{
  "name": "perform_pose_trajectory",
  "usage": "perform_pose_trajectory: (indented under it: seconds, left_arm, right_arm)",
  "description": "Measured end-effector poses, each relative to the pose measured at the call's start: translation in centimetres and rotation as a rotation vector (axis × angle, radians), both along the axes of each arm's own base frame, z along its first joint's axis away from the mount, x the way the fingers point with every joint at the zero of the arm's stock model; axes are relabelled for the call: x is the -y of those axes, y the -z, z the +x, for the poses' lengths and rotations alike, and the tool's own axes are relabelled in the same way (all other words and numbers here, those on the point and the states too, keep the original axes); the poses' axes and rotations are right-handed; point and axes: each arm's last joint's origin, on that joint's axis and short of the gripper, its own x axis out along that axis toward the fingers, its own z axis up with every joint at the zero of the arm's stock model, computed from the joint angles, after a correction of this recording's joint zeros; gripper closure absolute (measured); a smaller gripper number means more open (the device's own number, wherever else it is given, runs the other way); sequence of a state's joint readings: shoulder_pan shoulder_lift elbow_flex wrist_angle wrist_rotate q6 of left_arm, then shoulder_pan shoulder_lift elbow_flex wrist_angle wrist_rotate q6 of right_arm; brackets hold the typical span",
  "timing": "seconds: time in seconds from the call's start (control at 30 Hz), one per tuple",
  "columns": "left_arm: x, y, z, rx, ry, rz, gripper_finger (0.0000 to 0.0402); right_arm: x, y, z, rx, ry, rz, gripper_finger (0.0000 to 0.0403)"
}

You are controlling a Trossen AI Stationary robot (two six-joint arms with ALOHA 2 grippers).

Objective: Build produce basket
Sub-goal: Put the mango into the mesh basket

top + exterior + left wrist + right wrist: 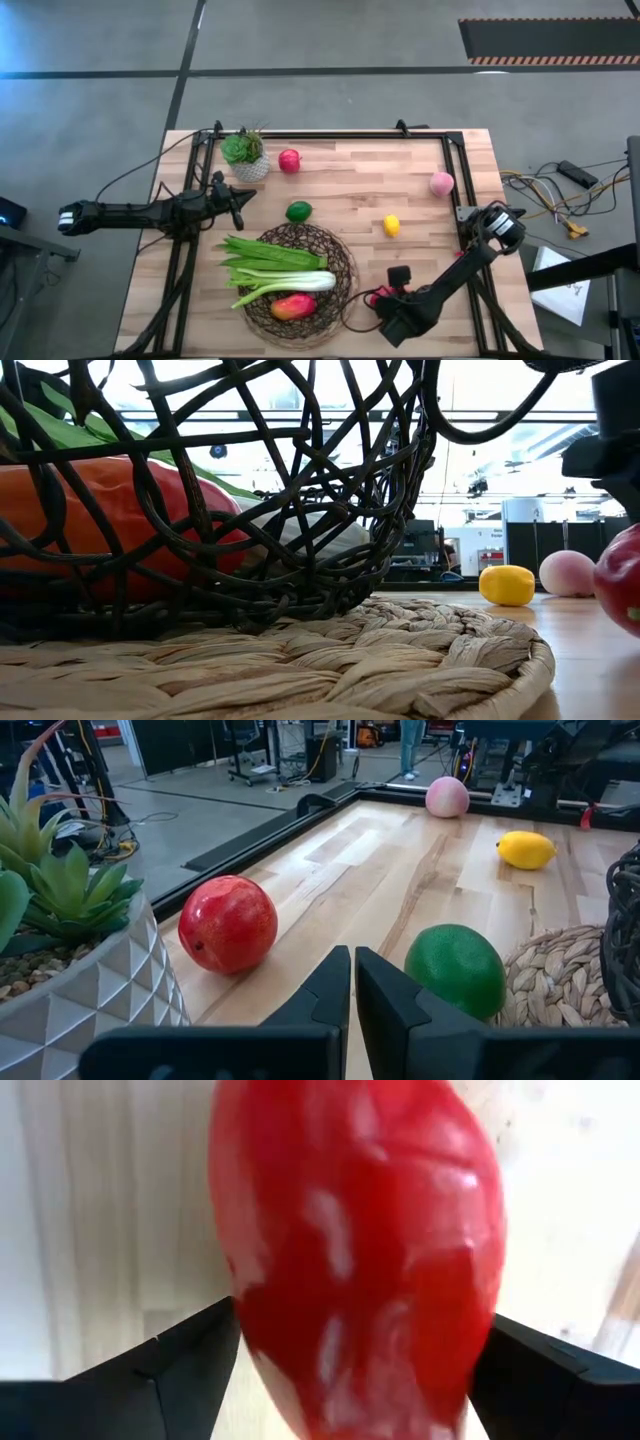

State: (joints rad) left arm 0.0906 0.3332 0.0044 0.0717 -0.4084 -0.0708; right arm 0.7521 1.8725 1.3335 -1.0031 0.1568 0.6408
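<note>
**Red fruit gripped beside the basket**

The basket (300,275), near the tabletop's (350,170) front edge, already holds greens, a leek and one red-orange fruit. Just beside it, a second red fruit (360,1250) is pinched by the right gripper (388,297). The fruit could slip: it looks glossy and rounded. The left gripper (352,982), fingers pressed together, waits near the lime (455,970).
</note>
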Motion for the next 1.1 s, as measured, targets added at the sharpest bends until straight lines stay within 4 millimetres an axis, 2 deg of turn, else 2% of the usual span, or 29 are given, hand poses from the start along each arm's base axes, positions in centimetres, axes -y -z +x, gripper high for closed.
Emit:
perform_pose_trajectory:
  seconds: [0.17, 0.37, 0.57, 0.7, 0.8, 0.9, 1.1]
  left_arm:
    - [0.0, 0.0, 0.0, 0.001, 0.000, 0.000, 0.0398]
    - [0.0, 0.0, 0.0, 0.000, 0.000, 0.000, 0.0398]
    - [0.0, 0.0, 0.0, 0.001, 0.000, 0.000, 0.0398]
    - [0.0, 0.0, 0.0, 0.001, 0.000, 0.000, 0.0398]
    - [0.0, 0.0, 0.0, 0.001, 0.000, 0.000, 0.0398]
    - [0.0, 0.0, 0.0, 0.000, 0.000, 0.000, 0.0398]
    - [0.0, 0.0, 0.0, 0.001, 0.000, 0.000, 0.0398]
  right_arm:
    - [-0.3, -1.4, 0.6, 0.059, 0.006, 0.016, 0.0096]
    - [-0.4, -6.1, 1.0, 0.216, 0.023, 0.062, 0.0165]
    - [0.1, -10.9, 0.7, 0.383, 0.070, 0.118, 0.0165]
    - [0.1, -13.2, 1.4, 0.574, 0.046, 0.109, 0.0160]
    - [-0.1, -14.0, 3.3, 0.714, -0.039, 0.145, 0.0158]
    - [0.2, -14.0, 5.9, 0.805, -0.127, 0.177, 0.0158]
    - [3.0, -12.2, 11.0, 0.836, -0.178, 0.286, 0.0158]
